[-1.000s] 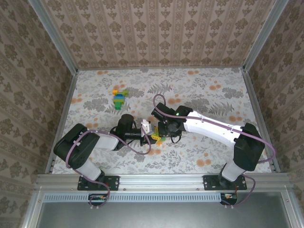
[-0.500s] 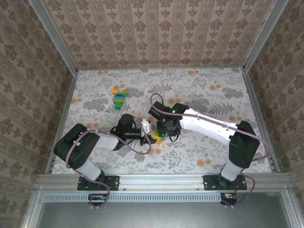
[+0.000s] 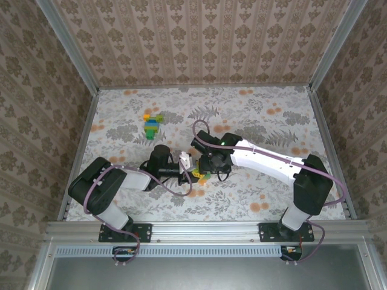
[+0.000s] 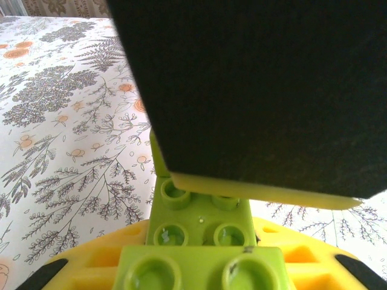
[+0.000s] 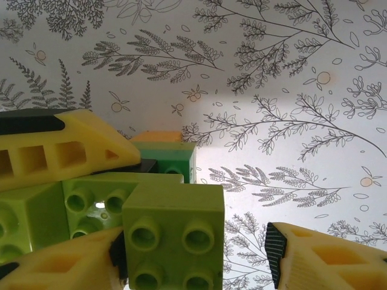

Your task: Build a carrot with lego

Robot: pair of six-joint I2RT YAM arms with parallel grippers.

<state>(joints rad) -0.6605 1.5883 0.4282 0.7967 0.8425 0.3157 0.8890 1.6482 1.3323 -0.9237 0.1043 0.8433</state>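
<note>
The carrot point(image 3: 199, 176), a small build of lime-green, dark green and orange lego, hangs just above the table centre between the two grippers. My left gripper point(image 3: 188, 168) is shut on its lime-green bricks point(image 4: 202, 220), which sit between the yellow fingers point(image 4: 91, 266). In the right wrist view a lime-green brick point(image 5: 172, 232) fronts the build, with a dark green brick point(image 5: 172, 158) and an orange one point(image 5: 157, 137) behind. My right gripper point(image 5: 196, 251) is open: one finger point(image 5: 54, 266) lies against the brick and the other pad point(image 5: 275, 244) stands apart from it.
A separate build of yellow, green and blue bricks point(image 3: 152, 125) lies on the floral table at the back left. The right arm's dark body point(image 4: 254, 84) hangs close above the left gripper. Metal rails and patterned walls enclose the table point(image 3: 272, 115).
My right gripper's jaws have opened off the lime-green brick at the carrot. The right arm shifted slightly left. The left gripper kept its hold and place.
</note>
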